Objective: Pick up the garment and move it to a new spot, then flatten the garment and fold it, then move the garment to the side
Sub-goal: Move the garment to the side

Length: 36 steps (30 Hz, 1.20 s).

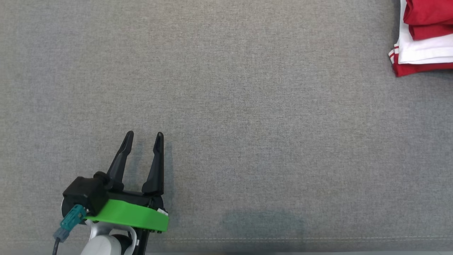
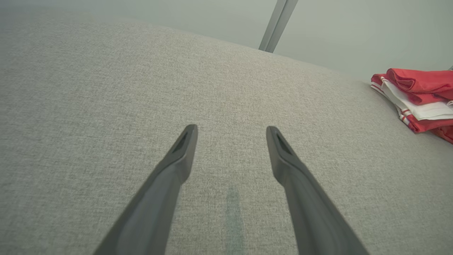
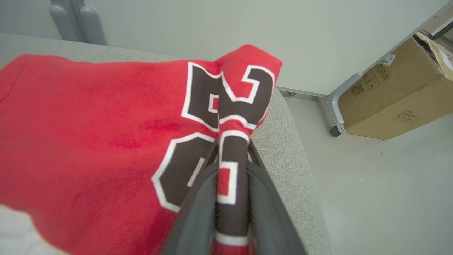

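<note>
The garment [image 1: 424, 35] is red with white layers, folded into a stack at the far right edge of the grey fabric table [image 1: 247, 106]. It also lies far right in the left wrist view [image 2: 417, 95]. In the right wrist view the garment [image 3: 88, 134] shows dark white-edged lettering. A raised fold of it stands pinched between the fingers of my right gripper [image 3: 231, 145], close to the table's corner. My left gripper [image 1: 144, 136] rests low at the near left, open and empty, far from the cloth. Its spread fingers point across bare table [image 2: 231, 129].
A cardboard box [image 3: 393, 95] sits on the floor beyond the table's right edge, beside a grey metal frame leg [image 3: 336, 106]. A slanted grey post [image 2: 277, 24] stands behind the table. The front seam of the table runs near my left wrist.
</note>
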Available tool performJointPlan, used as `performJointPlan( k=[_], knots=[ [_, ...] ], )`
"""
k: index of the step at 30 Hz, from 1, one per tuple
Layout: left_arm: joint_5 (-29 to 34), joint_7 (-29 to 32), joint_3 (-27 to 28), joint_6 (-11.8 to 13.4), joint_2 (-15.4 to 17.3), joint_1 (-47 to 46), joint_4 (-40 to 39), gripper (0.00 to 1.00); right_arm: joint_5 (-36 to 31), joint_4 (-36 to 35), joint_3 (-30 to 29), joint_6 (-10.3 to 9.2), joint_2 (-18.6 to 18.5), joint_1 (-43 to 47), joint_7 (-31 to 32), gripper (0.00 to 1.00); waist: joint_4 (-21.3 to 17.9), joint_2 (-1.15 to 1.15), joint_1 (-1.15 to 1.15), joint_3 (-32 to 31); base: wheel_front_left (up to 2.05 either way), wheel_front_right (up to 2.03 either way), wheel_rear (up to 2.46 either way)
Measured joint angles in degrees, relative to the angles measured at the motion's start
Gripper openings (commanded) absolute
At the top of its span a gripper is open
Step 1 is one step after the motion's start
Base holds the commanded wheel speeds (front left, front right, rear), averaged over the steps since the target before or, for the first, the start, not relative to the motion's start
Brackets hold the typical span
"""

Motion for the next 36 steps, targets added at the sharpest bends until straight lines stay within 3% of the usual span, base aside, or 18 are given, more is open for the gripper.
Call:
performJointPlan(
  k=[2, 3, 4, 5, 17, 25, 30, 36],
  knots=[
    [0.27, 0.00, 0.14, 0.01, 0.11, 0.00, -0.02, 1.00, 0.00, 0.73, -0.05, -0.46, 0.82, 0.35, -0.31, 0.49, -0.34, 0.00, 0.00, 0.07, 0.00, 0.00, 0.00],
    [0.31, 0.02, 0.14, 0.01, 0.25, 0.00, -0.03, 1.00, 0.00, 1.08, -0.05, -0.48, 1.20, 0.46, -0.70, 0.79, -0.53, 0.00, 0.00, 0.08, 0.00, 0.00, 0.00],
    [0.33, 0.08, 0.19, 0.01, 0.35, 0.00, -0.03, 1.00, 0.00, 1.33, -0.07, -0.49, 1.45, 0.53, -0.79, 0.98, -0.72, 0.00, 0.00, 0.08, 0.00, 0.00, 0.00],
    [0.34, 0.09, 0.20, 0.01, 0.46, 0.00, -0.04, 1.00, 0.00, 1.69, -0.13, -0.53, 1.56, 0.59, -1.01, 1.00, -0.91, 0.00, 0.00, 0.06, 0.00, 0.00, 0.00],
    [0.41, 0.49, 0.43, 0.02, 1.05, 0.00, -0.16, 1.00, 0.10, 5.15, -1.34, -1.91, 2.96, 2.63, -4.30, 1.00, -3.38, 0.00, 0.00, -1.05, 0.00, 0.00, 0.00],
    [0.05, 0.41, 0.20, -0.07, 0.83, -0.63, -0.12, 1.00, -0.54, 4.24, -1.68, -1.93, 3.52, 2.11, -8.90, 1.00, -5.83, 0.00, 0.00, -3.62, 0.00, 0.00, 0.00],
    [-0.36, -0.05, -0.03, -0.82, -0.10, -1.98, 0.53, 1.00, -0.98, 1.53, -1.66, -1.91, 5.87, 0.65, -12.90, 1.00, -7.47, 0.00, 0.00, -6.09, 0.00, 0.00, 0.00],
    [-1.67, -1.08, 1.41, -0.78, -1.04, -2.79, 2.96, 1.00, -1.14, -0.99, -0.92, -0.18, 9.49, 0.76, -14.93, 1.00, -9.34, 0.00, 0.00, -9.86, 0.00, 0.00, 0.00]
  ],
)
